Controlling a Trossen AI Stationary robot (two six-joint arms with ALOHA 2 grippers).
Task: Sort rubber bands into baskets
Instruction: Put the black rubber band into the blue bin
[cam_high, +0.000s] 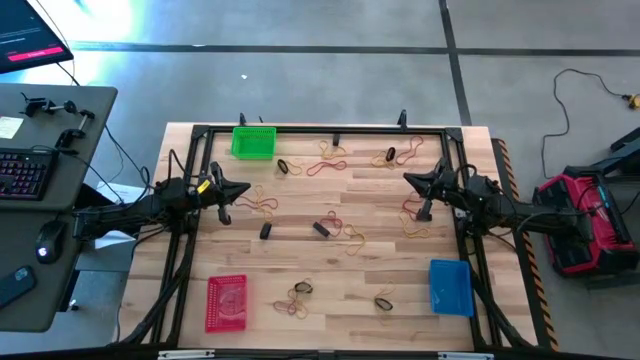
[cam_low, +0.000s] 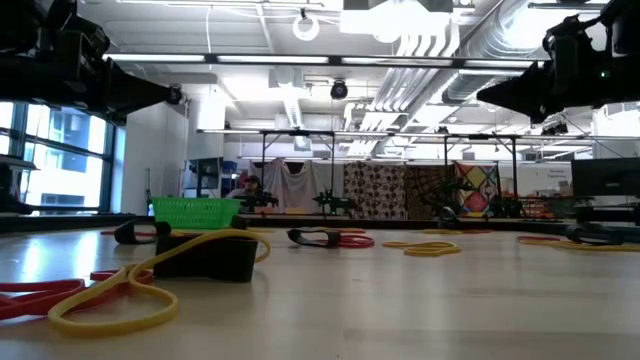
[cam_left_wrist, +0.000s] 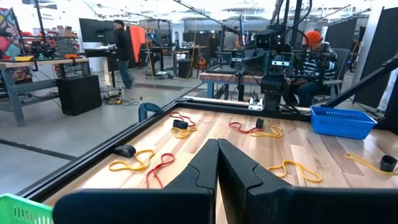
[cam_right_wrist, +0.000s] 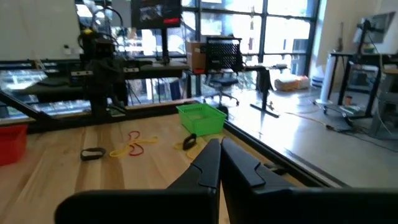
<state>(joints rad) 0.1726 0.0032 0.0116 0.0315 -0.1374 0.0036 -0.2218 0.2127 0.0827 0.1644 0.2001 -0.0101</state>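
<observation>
Rubber bands, red, yellowish and black, lie scattered flat over the wooden table (cam_high: 330, 300), some in small heaps such as one (cam_high: 322, 229) near the middle. The green basket (cam_high: 253, 141) stands at the far left, the red basket (cam_high: 227, 302) at the near left, the blue basket (cam_high: 450, 286) at the near right. My left gripper (cam_high: 246, 190) hovers shut above the table's left side, pointing right. My right gripper (cam_high: 408, 179) hovers shut above the right side, pointing left. In each wrist view the fingers meet, left (cam_left_wrist: 217, 163) and right (cam_right_wrist: 220, 163). Both hold nothing.
A black frame (cam_high: 330, 130) runs around the table's edges. A desk with a keyboard (cam_high: 22, 172) stands left of the table, a red case (cam_high: 585, 220) on the floor to the right. People show in the room beyond the table.
</observation>
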